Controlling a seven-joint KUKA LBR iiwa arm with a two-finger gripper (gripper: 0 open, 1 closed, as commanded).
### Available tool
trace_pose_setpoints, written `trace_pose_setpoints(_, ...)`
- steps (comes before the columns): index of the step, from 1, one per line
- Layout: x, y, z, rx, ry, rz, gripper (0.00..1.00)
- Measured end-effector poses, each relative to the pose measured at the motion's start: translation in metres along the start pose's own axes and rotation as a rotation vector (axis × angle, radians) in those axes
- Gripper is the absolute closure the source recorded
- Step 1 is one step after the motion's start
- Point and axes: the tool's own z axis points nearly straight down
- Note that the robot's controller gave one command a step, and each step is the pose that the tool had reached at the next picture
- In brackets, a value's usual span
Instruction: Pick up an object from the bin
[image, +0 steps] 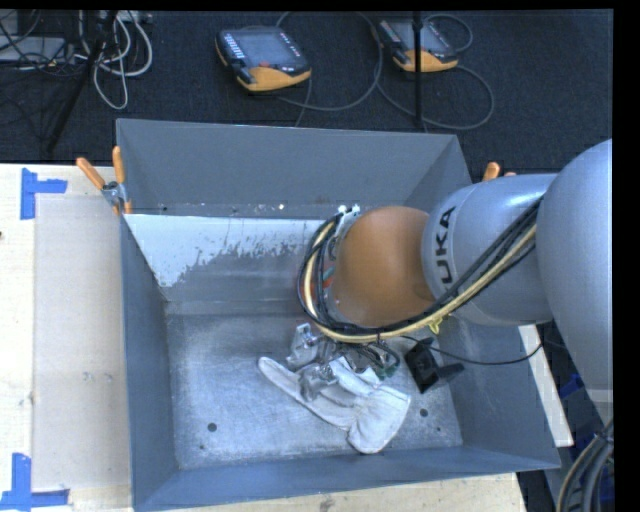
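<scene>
grey bin (200, 400) floor bare across the left, loads of room | my gripper (315, 365) low near the middle, down on a crumpled white glove (375, 420), or maybe cloth | glove nearer the front wall, not touching | jaws apart or together? can't make out

1. The bin (146, 330) is grey; its floor is mottled with pale scuffs and its back wall is streaked whitish.
2. The glove (376, 420) is off-white with greyish smudges.
3. The arm (570, 250) is silver-grey with dark lettering.
4. The wrist cover (380, 265) is orange-brown.
5. The cables (470, 296) are yellow and black.
6. The gripper (312, 364) is bare silvery metal.
</scene>
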Motion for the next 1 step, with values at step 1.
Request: trace_pose_setpoints(1, -0.0120, 0.0070, -0.1267, 0.000, 0.015, -0.030, 1.00)
